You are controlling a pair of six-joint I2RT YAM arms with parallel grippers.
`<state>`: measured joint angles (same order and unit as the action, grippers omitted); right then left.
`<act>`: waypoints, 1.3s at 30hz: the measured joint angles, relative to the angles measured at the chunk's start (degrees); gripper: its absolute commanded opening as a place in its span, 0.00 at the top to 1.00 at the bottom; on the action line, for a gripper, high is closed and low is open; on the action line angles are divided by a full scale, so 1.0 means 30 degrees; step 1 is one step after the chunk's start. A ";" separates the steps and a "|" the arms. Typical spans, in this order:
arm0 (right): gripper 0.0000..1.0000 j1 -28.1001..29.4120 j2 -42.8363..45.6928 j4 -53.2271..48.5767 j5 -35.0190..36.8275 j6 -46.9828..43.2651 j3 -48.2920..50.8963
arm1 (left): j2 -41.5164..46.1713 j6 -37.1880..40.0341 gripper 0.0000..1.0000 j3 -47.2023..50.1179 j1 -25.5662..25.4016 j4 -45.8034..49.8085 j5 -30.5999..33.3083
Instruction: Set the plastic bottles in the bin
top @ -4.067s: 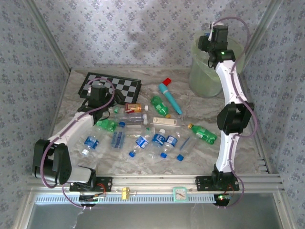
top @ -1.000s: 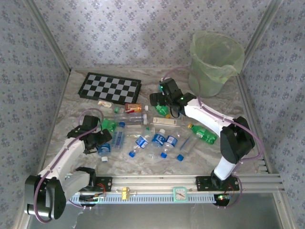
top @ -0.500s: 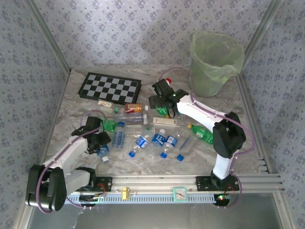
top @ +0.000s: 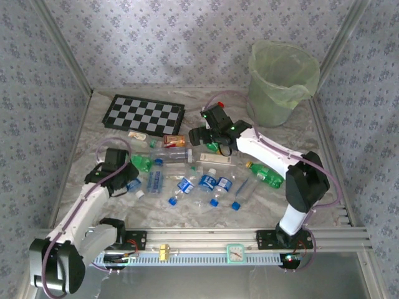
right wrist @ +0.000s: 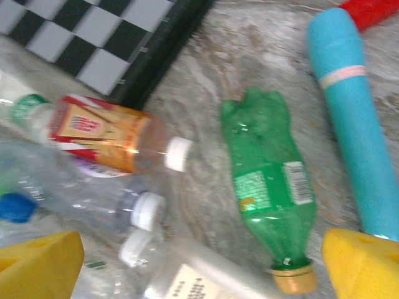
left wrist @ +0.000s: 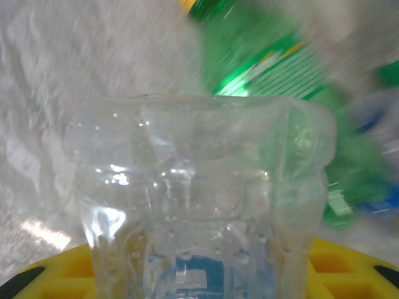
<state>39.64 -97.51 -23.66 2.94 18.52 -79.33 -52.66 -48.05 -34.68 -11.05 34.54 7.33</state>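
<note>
Closes on the far left: within the last second takes the left gripper (top: pixel 126 180) from spread wide to pinching a clear bottle with a blue label (left wrist: pixel 199 199), and shifts both a little away from the near edge of the marble table (top: pixel 81 187). Shows that bottle's clear body between the yellow pads (left wrist: pixel 56 280) in the left wrist view, with a blurred green bottle (top: pixel 141 164) just behind it. Leaves the chessboard (top: pixel 143 114) flat at the far left, well apart from the grip.

Spreads loose bottles on their sides across the middle: blue-labelled ones (top: pixel 207 182) with blue caps, a clear one with an orange label (right wrist: pixel 103 134), clear ones with white caps (right wrist: pixel 146 208), and a flat white-labelled one (top: pixel 218 159). Hangs the right gripper (right wrist: pixel 202 265) over this cluster with its yellow fingers (right wrist: pixel 37 265) spread wide, pinching nothing. Places a second green bottle (right wrist: pixel 268 187) below and between those fingers, lying on the table with its yellow cap at the near end of the right wrist view, and a teal tube with a red cap (right wrist: pixel 352 118) just beside it. Sets one more green bottle (top: pixel 268 174) farther right, near the right arm (top: pixel 274 152). Stands the pale-green bin (top: pixel 274 103) upright in the far right corner, well apart from both grippers.
</note>
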 measured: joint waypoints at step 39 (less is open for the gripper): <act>0.06 0.0911 -0.0568 0.5493 -1.0149 0.0903 0.0954 | -0.8087 -0.6863 0.58 -0.6666 -0.4189 -1.0506 -0.6288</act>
<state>42.37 -99.22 -7.18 -27.51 21.23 -76.47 -76.93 -68.64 -54.68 -23.62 3.03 -11.53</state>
